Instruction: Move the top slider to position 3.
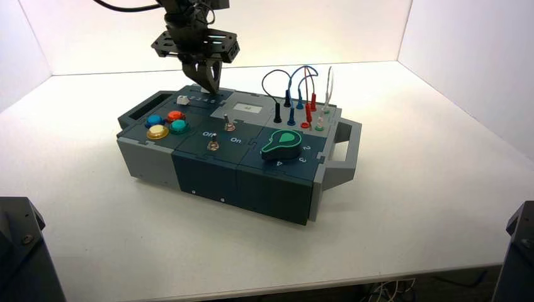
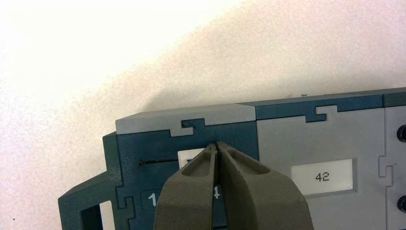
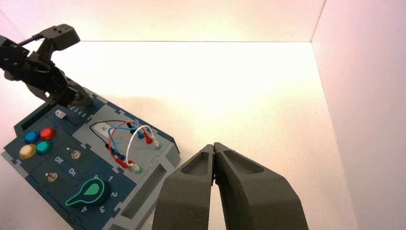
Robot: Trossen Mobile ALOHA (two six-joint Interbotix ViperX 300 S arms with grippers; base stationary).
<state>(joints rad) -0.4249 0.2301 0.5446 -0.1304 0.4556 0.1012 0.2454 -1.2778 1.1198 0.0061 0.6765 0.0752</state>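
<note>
**Left jaws down on the top slider**

My left jaws (image 2: 216, 146) are pressed together, nothing between them, their tips resting against the top slider (image 2: 189, 156) at the box's (image 1: 208, 170) far left corner. The slider's white knob sits partway along its plain slot. My own fingers (image 2: 191, 196) cover most of the digit row; I read only a 1 and part of a 4. The white label (image 2: 322, 176) beside it says 42. My right jaws (image 3: 214, 148) hang closed and empty above the surface (image 3: 249, 96), well clear of the box.
</note>
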